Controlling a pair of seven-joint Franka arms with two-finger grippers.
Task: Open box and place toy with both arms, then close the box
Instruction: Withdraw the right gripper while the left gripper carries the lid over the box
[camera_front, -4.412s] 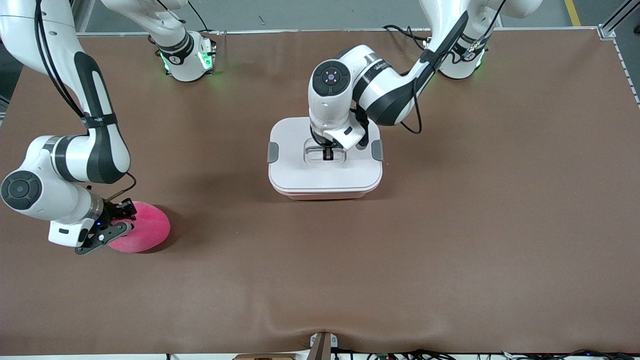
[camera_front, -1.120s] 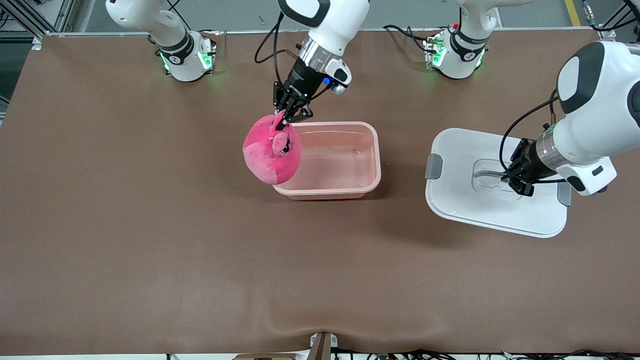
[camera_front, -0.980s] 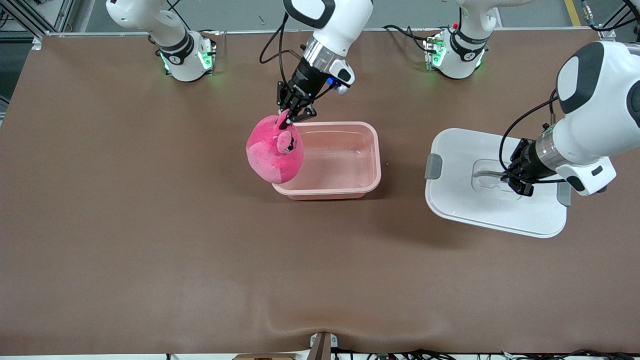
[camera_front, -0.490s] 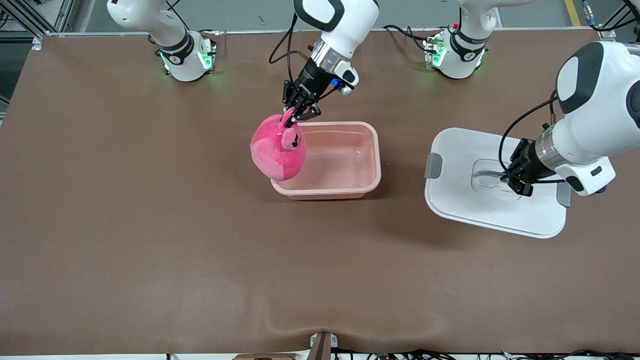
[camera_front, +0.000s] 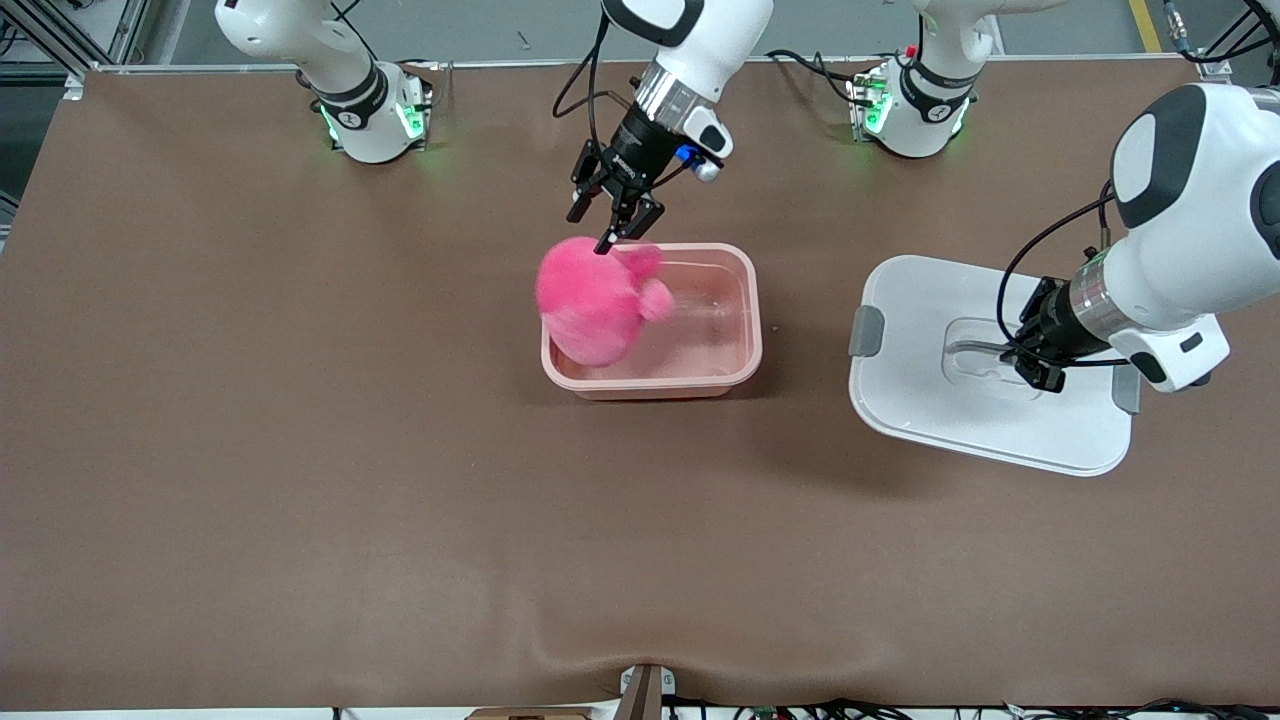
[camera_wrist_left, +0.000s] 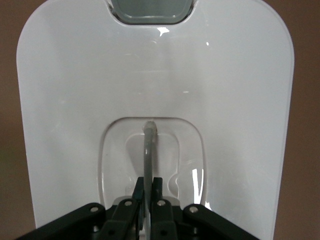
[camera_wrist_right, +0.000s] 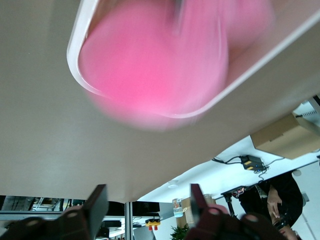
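Observation:
The pale pink box base stands open in the middle of the table. The bright pink toy is blurred, in the air over the base at the end toward the right arm; it also shows in the right wrist view. My right gripper is open and empty just above the toy and the base's rim. My left gripper is shut on the grey centre handle of the white lid, which is toward the left arm's end of the table. A grey latch shows on the lid's edge.
The brown table spreads wide around the box base. The two arm bases stand along the table's edge farthest from the front camera. The table's front edge has a small mount.
My right gripper has opened and let go of the toy, which is falling toward the base. The gripper has risen a little. The left arm has lifted the lid off the base and moved it aside.

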